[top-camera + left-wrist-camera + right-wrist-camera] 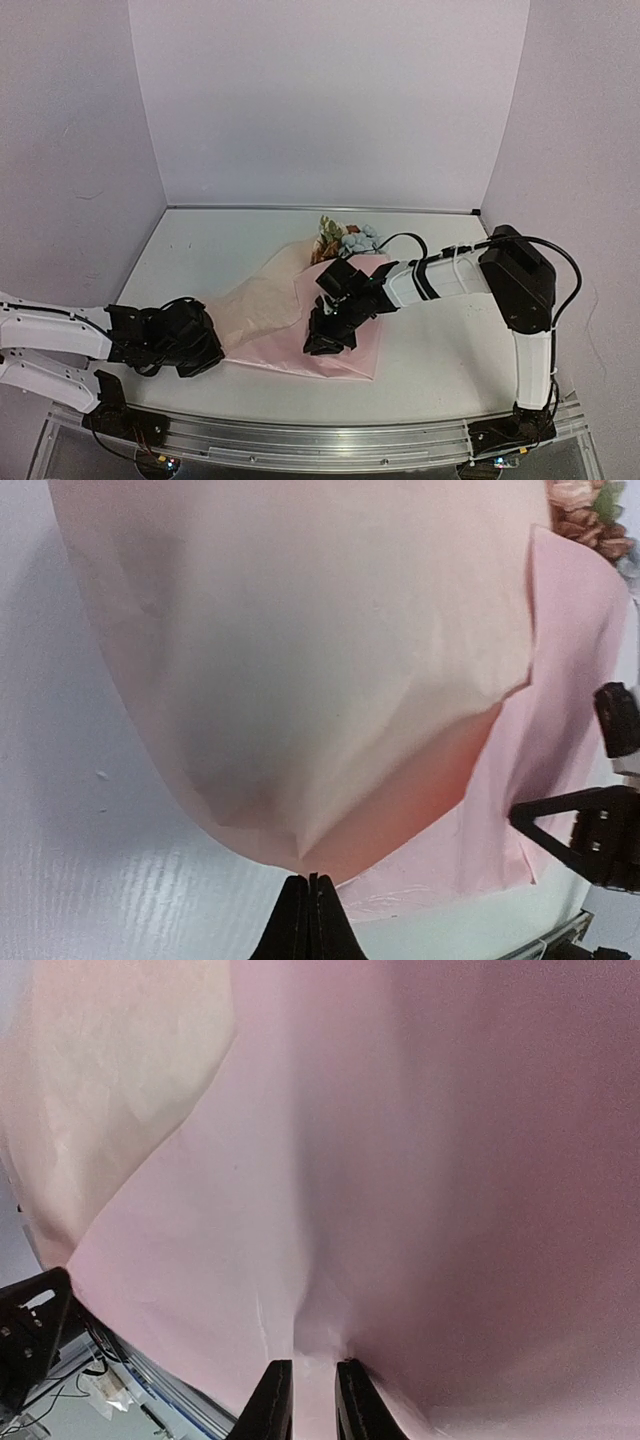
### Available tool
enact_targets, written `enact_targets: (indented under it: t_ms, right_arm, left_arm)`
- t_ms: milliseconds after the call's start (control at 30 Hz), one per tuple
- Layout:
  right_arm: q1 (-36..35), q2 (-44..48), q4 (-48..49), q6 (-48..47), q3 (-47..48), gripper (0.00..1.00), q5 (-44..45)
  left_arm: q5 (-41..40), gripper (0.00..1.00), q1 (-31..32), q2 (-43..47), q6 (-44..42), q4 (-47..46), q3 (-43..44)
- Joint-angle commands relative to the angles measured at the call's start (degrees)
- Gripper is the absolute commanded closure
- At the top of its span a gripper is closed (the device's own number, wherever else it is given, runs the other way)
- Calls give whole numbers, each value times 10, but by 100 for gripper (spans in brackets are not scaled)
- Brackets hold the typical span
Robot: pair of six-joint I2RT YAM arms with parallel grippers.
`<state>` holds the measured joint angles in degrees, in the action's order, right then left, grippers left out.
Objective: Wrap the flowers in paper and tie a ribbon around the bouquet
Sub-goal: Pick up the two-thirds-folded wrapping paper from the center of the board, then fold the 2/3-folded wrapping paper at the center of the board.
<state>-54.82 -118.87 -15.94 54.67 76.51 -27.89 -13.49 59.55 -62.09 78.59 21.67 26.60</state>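
Observation:
The pale pink paper lies on the white table, and its left part is lifted into a curved flap. My left gripper is shut on the flap's near corner. The flowers show at the sheet's far end, blue, cream and brown blooms. My right gripper rests on the middle of the paper, its jaws a narrow gap apart with nothing pinched between them. The ribbon is out of view.
The right arm reaches in from the right across the table. The metal rail runs along the near edge. White walls close the back and both sides.

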Motion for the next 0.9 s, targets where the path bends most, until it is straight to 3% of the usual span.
enact_targets:
  t_ms: [0,367,500,867]
  right_arm:
    - [-11,-8,-19,-37,21,84,17]
    - [-27,60,-94,-64,41,84,14]
    - [-38,75,-96,-57,22,89,14]
    - [-55,18,-64,-22,25,98,21]
  left_arm:
    - [-26,100,-1,15,-55,12,49]
    - [-20,100,-1,3,-17,18,17]
    - [-20,100,-1,-4,-18,13,19]
    - [-20,100,-1,6,-26,10,20]
